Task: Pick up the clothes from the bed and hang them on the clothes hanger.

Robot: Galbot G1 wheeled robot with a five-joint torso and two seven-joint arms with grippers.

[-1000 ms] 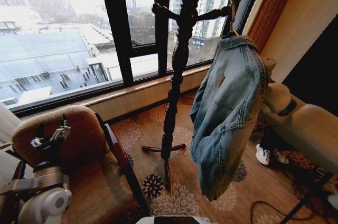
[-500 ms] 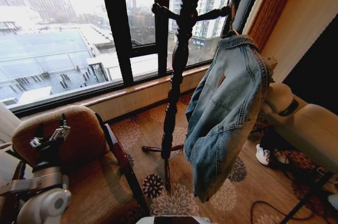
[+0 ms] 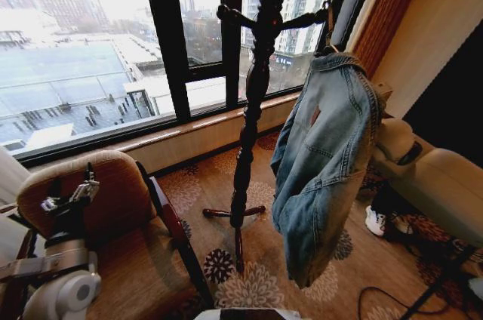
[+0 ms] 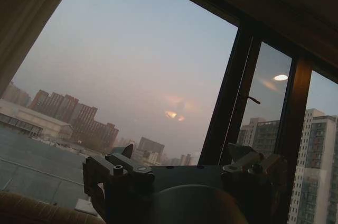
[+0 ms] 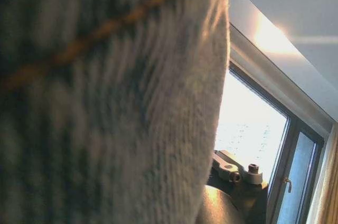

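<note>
The clothes, a light blue denim jacket [image 3: 324, 161], hang from an upper arm of a dark wooden coat stand [image 3: 253, 93] in the head view. Only the slim hook of the clothes hanger [image 3: 329, 27] shows above the collar; the rest is inside the jacket. My right arm [image 3: 426, 180] reaches in from the right behind the jacket. In the right wrist view the denim [image 5: 105, 102] is pressed close in front of my right gripper [image 5: 233, 173]. My left gripper [image 3: 69, 201] is parked open at lower left over a chair, its fingers [image 4: 113, 170] spread wide. The bed is out of view.
A brown cushioned armchair [image 3: 121, 192] stands at lower left. Large windows [image 3: 90, 48] and a low sill run behind the stand. A white shoe [image 3: 375, 222] and black cables [image 3: 392, 297] lie on the patterned carpet at lower right.
The hanging jacket swung out to the left half a second ago and has swung back to the right. My left arm stays parked.
</note>
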